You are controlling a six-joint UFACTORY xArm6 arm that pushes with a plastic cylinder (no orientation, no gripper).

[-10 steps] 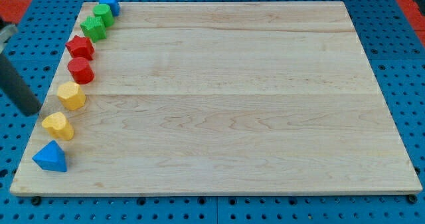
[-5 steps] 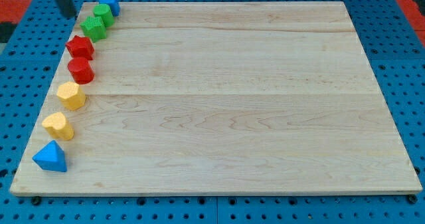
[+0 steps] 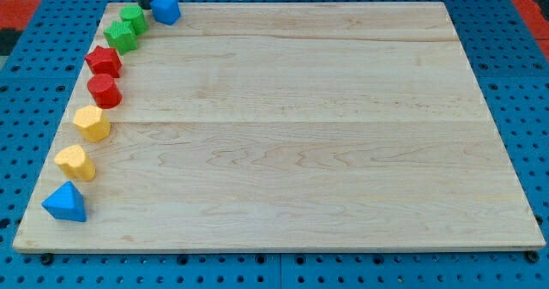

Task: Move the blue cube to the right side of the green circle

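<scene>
The blue cube sits near the top left corner of the wooden board. My tip is just left of it, touching or nearly touching its left side. The green circle lies just below and left of my tip, with the blue cube to its upper right. A green star-like block lies against the circle's lower left.
Down the board's left edge lie a red star-like block, a red cylinder, two yellow blocks and a blue triangle. The board lies on a blue pegboard.
My rod moved from beside the board's left edge up and right to the top left corner. The blue cube has slid to the right, away from the green circle.
</scene>
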